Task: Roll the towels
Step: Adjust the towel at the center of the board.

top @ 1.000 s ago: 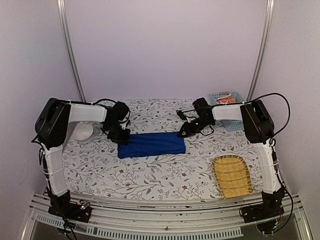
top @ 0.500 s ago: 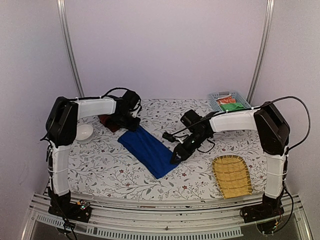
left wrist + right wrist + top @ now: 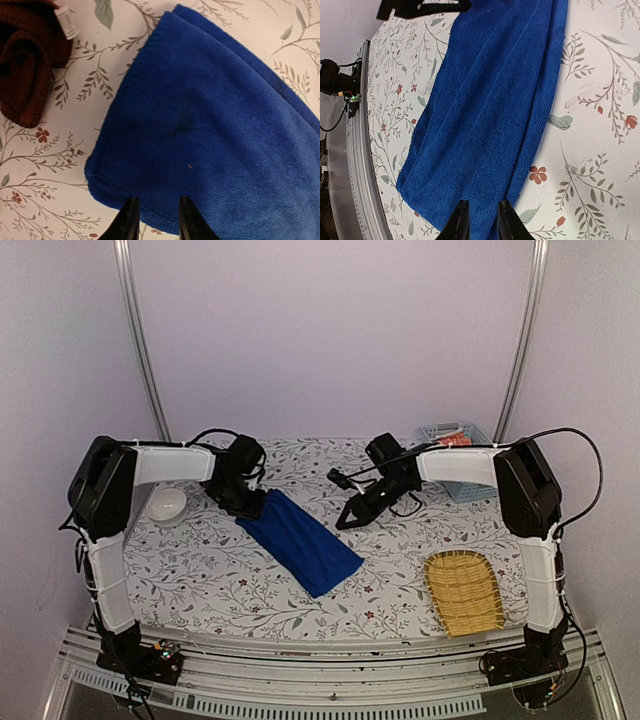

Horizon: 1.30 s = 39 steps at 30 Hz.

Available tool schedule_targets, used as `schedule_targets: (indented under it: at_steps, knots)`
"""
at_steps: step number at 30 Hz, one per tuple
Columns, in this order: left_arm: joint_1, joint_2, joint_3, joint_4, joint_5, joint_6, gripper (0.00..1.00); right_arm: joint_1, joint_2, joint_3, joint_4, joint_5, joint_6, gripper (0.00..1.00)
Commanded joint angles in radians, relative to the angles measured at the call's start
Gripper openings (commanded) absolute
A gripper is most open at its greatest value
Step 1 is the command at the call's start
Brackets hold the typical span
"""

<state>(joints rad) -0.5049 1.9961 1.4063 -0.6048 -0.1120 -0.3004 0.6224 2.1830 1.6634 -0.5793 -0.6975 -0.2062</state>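
Overhead, from the left: a white bowl [image 3: 167, 505] stands at the table's [image 3: 250, 590] left edge, and just beside it the left gripper [image 3: 248, 506] is down at the far end of the blue towel [image 3: 300, 540], which lies flat as a long strip running diagonally toward the near side. The left wrist camera adds what the overhead view hides: the reddish-brown towel [image 3: 25, 60], bundled and bearing a white label [image 3: 66, 21], lies close to the blue towel's corner without touching it. The left gripper's jaws are narrowly parted over the towel's hem, with blue cloth visible in the gap; contact cannot be judged. To the right of the strip, the right gripper [image 3: 347, 523] hangs clear of it. Its wrist view shows the jaws slightly spread and holding nothing, with the towel's whole length below. Further right are a woven tray [image 3: 463, 592] near the front and a blue basket [image 3: 455, 435] at the back.
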Motion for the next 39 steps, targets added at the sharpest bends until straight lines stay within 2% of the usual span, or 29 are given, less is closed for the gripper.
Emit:
schedule_targets:
  at_steps: [1, 7, 11, 18, 21, 25, 28, 32, 37, 39]
  knots:
    - [0.044, 0.029, -0.020, 0.045, 0.046, 0.032, 0.30, 0.007, 0.057, -0.023, 0.011, -0.052, 0.009, 0.22]
    - [0.068, 0.056, -0.054, 0.013, 0.042, 0.050, 0.29, 0.008, 0.060, -0.107, 0.008, -0.046, 0.000, 0.22]
    - [0.081, 0.091, -0.018, -0.006, 0.005, 0.060, 0.29, 0.009, 0.043, -0.186, 0.002, -0.034, -0.010, 0.22]
    - [0.063, 0.251, 0.197, 0.007, 0.059, 0.116, 0.28, 0.096, -0.021, -0.352, -0.004, -0.083, -0.040, 0.22]
    - [0.041, 0.324, 0.336, 0.017, 0.065, 0.169, 0.27, 0.108, -0.031, -0.382, -0.005, -0.101, -0.052, 0.22]
    - [0.025, 0.375, 0.450, -0.003, 0.052, 0.193, 0.28, 0.093, -0.056, -0.370, -0.016, -0.049, -0.064, 0.22]
    - [0.025, 0.317, 0.440, -0.018, 0.022, 0.192, 0.29, 0.068, -0.097, -0.338, -0.058, -0.041, -0.088, 0.25]
    - [0.019, 0.144, 0.350, -0.005, 0.007, 0.186, 0.31, 0.036, -0.134, -0.239, -0.128, -0.025, -0.125, 0.29]
    - [-0.055, -0.093, 0.146, 0.067, 0.020, 0.159, 0.31, 0.019, -0.070, -0.031, -0.151, 0.010, -0.111, 0.30]
    - [-0.111, -0.173, 0.037, 0.114, 0.035, 0.136, 0.30, 0.009, -0.011, 0.083, -0.132, 0.052, -0.076, 0.27]
